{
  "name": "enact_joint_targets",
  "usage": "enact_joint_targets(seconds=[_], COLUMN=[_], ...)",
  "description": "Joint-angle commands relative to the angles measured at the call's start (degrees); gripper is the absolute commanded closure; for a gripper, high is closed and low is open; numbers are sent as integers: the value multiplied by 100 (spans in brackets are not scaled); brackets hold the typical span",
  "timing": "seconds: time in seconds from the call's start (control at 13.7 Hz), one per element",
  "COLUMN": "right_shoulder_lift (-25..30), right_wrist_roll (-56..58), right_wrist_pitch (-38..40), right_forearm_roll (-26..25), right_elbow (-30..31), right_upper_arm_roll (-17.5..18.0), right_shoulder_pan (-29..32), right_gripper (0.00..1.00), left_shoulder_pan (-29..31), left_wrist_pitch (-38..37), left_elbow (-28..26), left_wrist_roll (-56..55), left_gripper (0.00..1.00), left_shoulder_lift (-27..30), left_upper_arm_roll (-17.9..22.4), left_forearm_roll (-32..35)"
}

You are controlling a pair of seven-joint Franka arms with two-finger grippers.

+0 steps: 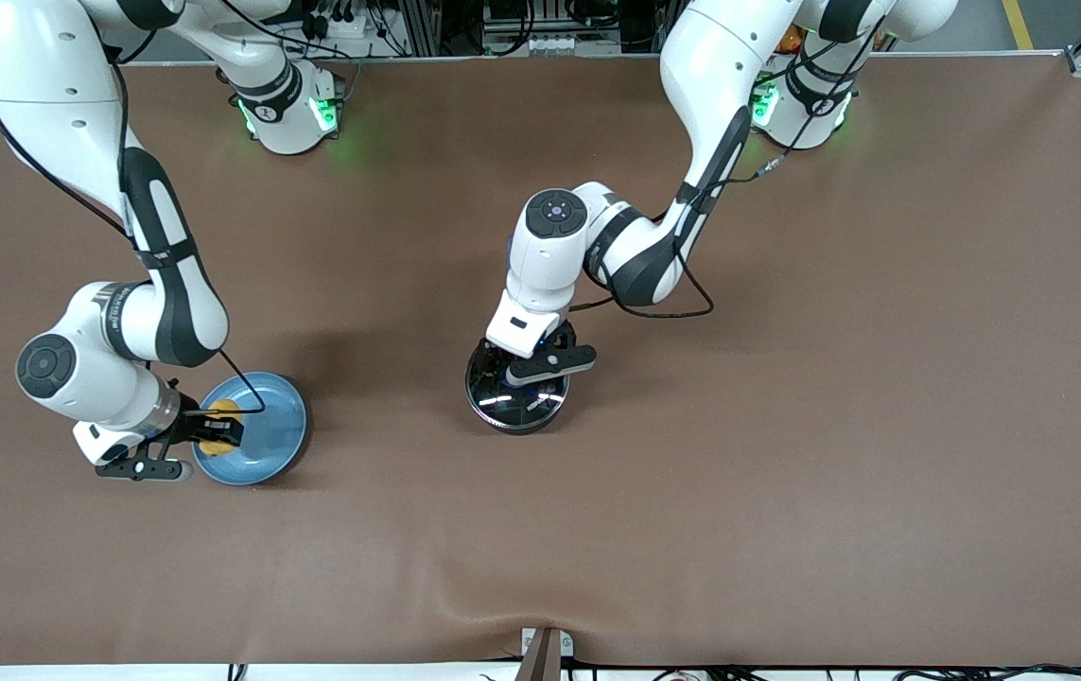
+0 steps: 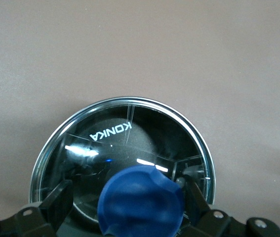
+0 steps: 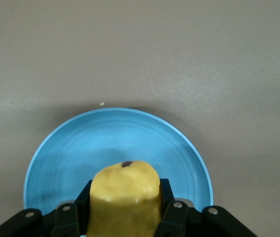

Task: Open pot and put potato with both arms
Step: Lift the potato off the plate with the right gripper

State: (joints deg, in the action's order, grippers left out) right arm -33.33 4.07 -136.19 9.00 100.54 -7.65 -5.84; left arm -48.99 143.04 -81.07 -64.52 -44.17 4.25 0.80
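The black pot (image 1: 502, 416) stands mid-table with its glass lid (image 1: 523, 407) on; its handle is hidden under the left arm. My left gripper (image 1: 514, 376) is down over the lid. In the left wrist view its open fingers (image 2: 58, 200) straddle the lid's blue knob (image 2: 142, 205), one touching it, the other apart; the lid (image 2: 130, 138) reads KONKA. My right gripper (image 1: 218, 427) is shut on the yellow potato (image 1: 222, 410) over the light-blue plate (image 1: 268, 426). In the right wrist view the potato (image 3: 125, 197) sits between both fingers (image 3: 165, 195) above the plate (image 3: 80, 148).
The plate lies toward the right arm's end of the table. Brown table surface (image 1: 786, 426) stretches between plate and pot and toward the left arm's end. A small bracket (image 1: 545, 648) sits at the table edge nearest the front camera.
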Motion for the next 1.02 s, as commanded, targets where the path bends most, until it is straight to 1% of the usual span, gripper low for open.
enact_joint_targets(seconds=[0.0, 0.44, 0.66, 0.73, 0.8, 0.95], right_shoulder_lift=[90, 108, 108, 108, 108, 108], right_wrist_roll=[24, 15, 15, 23, 24, 15], right_wrist_pitch=[355, 1050, 1182, 1182, 1191, 1340], right_forearm_roll=[120, 129, 207, 225, 234, 252], right_elbow=[-192, -658, -755, -773, -799, -887], right_upper_arm_roll=[27, 27, 27, 27, 27, 27], right_shoulder_pan=[39, 57, 57, 57, 57, 57], right_gripper=[100, 100, 100, 100, 100, 100], left_shoulder_pan=[-102, -172, -172, -172, -172, -172], left_wrist_pitch=[83, 206, 215, 233, 242, 242], left_elbow=[135, 109, 109, 100, 100, 100], left_wrist_roll=[-78, -61, -18, 0, 9, 9], left_gripper=[0, 0, 0, 4, 13, 26], left_shoulder_lift=[-91, -135, -135, -144, -144, -153], left_upper_arm_roll=[120, 111, 120, 120, 120, 164], left_forearm_roll=[-1, 43, 43, 43, 43, 34])
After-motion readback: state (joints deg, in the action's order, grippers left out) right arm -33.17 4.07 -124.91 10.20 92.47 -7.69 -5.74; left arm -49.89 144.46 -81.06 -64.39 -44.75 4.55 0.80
